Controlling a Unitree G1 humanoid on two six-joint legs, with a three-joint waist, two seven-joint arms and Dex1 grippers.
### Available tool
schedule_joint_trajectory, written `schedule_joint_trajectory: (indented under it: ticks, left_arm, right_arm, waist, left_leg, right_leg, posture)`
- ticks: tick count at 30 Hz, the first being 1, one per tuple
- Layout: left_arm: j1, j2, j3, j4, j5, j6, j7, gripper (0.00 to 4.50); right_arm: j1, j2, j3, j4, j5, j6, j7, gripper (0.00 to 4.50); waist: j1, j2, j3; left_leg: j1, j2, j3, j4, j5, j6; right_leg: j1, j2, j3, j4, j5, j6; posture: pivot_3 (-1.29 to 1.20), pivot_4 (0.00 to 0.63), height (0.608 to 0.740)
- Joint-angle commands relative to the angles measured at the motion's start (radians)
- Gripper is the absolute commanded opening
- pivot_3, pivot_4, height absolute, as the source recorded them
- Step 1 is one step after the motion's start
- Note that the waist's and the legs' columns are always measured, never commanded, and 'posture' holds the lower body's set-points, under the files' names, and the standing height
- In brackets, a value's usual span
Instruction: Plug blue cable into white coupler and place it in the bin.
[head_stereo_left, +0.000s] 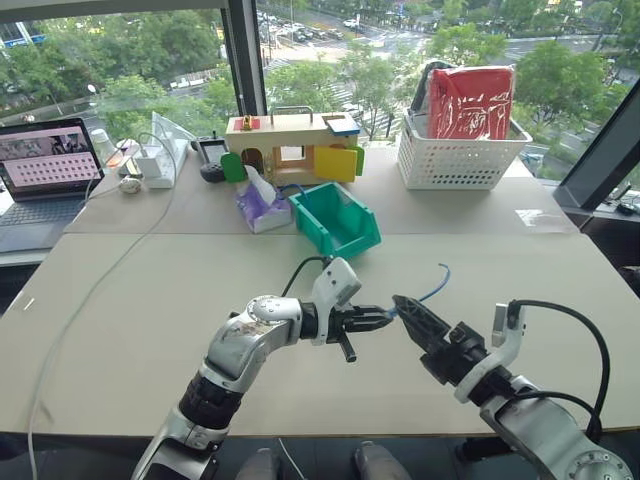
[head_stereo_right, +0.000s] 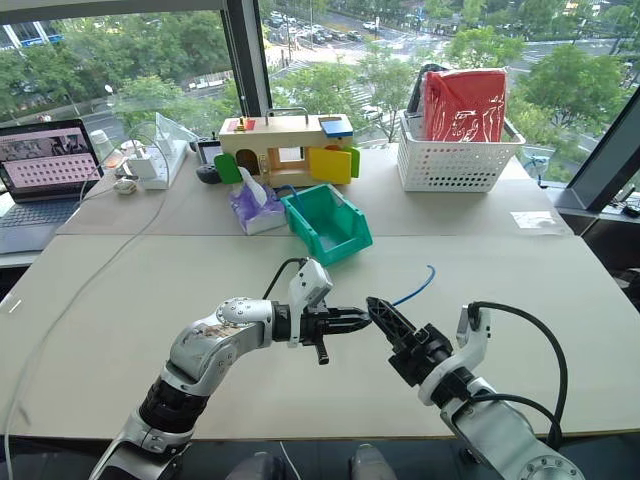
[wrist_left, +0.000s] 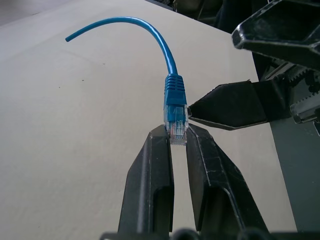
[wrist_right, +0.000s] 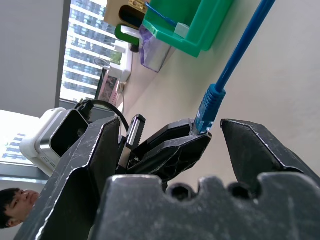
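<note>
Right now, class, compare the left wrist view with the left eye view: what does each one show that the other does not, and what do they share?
Left wrist view alone: the clear plug of the blue cable, with its fine contacts, pinched between the left gripper's shut fingers. Left eye view alone: the teal-green bin, white lattice basket, laptop and wooden toy house farther back on the table. Both share the cable, the left gripper holding it, the open right gripper close beside the plug, and the beige table.
</note>
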Motion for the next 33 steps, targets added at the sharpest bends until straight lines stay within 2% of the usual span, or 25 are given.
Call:
schedule_joint_trajectory:
  ticks: [1, 13, 16, 18, 25, 30, 33]
  left_arm:
    - [-0.009, -0.001, -0.001, -0.039, -0.025, 0.003, 0.005, 0.00]
    - [-0.010, 0.008, -0.007, -0.040, -0.046, 0.016, 0.009, 0.00]
    - [-0.009, 0.011, -0.010, -0.043, -0.051, 0.018, 0.009, 0.00]
    - [-0.009, 0.013, -0.011, -0.044, -0.055, 0.020, 0.009, 0.00]
    - [-0.013, 0.019, -0.015, -0.038, -0.051, 0.000, 0.007, 0.00]
    - [-0.007, 0.026, -0.016, -0.047, -0.060, -0.009, 0.003, 0.00]
    - [-0.003, 0.021, -0.012, -0.050, -0.058, -0.015, 0.017, 0.00]
  right_arm:
    - [0.007, -0.045, 0.041, -0.043, 0.017, -0.110, 0.007, 3.76]
    - [0.005, -0.166, 0.148, -0.037, -0.016, -0.271, 0.048, 3.76]
    - [0.006, -0.176, 0.170, -0.035, -0.026, -0.295, 0.056, 3.10]
    - [0.004, -0.181, 0.180, -0.033, -0.030, -0.308, 0.060, 2.32]
    - [0.007, -0.199, 0.204, -0.029, -0.034, -0.339, 0.072, 0.05]
    - [0.017, -0.207, 0.195, -0.036, -0.044, -0.367, 0.078, 0.05]
    - [0.015, -0.213, 0.145, -0.042, -0.064, -0.402, 0.093, 0.05]
  waist:
    - [0.000, 0.000, 0.000]
    - [0.008, 0.000, 0.000]
    - [0.012, 0.000, 0.000]
    - [0.015, 0.000, 0.000]
    - [0.022, 0.000, 0.000]
    - [0.023, 0.000, 0.000]
    - [0.023, 0.000, 0.000]
  left_leg:
    - [0.000, 0.000, 0.000, 0.000, 0.000, 0.000]
    - [0.000, 0.000, 0.000, 0.000, 0.000, 0.000]
    - [-0.001, 0.000, 0.000, 0.000, 0.000, 0.000]
    - [0.000, 0.000, 0.000, 0.000, 0.000, 0.000]
    - [-0.001, 0.000, 0.000, 0.000, 0.000, 0.000]
    - [-0.001, 0.000, 0.000, 0.000, 0.000, 0.000]
    - [-0.001, 0.000, 0.000, 0.000, 0.000, 0.000]
  right_leg:
    - [0.000, 0.000, 0.000, 0.000, 0.000, 0.000]
    - [0.000, 0.000, 0.000, 0.000, 0.000, 0.000]
    - [0.000, 0.000, 0.000, -0.001, 0.000, 0.000]
    - [0.000, 0.000, 0.000, -0.001, 0.000, 0.000]
    - [0.000, 0.000, 0.000, -0.001, 0.000, 0.000]
    - [0.000, 0.000, 0.000, -0.001, 0.000, 0.000]
    - [0.000, 0.000, 0.000, -0.001, 0.000, 0.000]
  posture:
    - [0.00, 0.150, 0.715]
    - [0.00, 0.150, 0.715]
    - [0.00, 0.150, 0.715]
    - [0.00, 0.150, 0.715]
    - [0.00, 0.150, 0.715]
    - [0.00, 0.150, 0.715]
    - [0.00, 0.150, 0.715]
